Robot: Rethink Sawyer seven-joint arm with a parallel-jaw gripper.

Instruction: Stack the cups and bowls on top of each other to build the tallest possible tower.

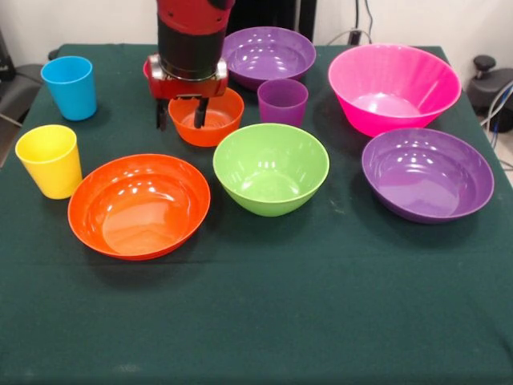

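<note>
**Stock on the green counter, largest item first**

Counter [264, 321]: covered in dark green cloth, carrying every piece below; none was stacked on another, so no tower stood.

Pink bowl [394, 87]: the largest, upright at the far right.

Wide orange bowl [139, 206]: near left, just beside the yellow cup.

Purple bowl [427, 174]: near right, in front of the pink bowl.

Second purple bowl [268, 56]: far centre, behind the purple cup.

Green bowl [271, 168]: centre, between the wide orange bowl and the near purple bowl.

Small orange bowl [218, 120]: behind the green bowl, partly hidden by the arm.

Small red bowl [147, 69]: only a sliver of rim showed behind the arm.

Blue cup [69, 87]: far left, upright.

Yellow cup [50, 160]: left edge, upright, in front of the blue cup.

Purple cup [282, 102]: upright, just right of the small orange bowl.

End effector [181, 114]: hung at the small orange bowl's left rim, fingers apart, one outside the rim and one over the bowl's hollow, gripping nothing.
</note>
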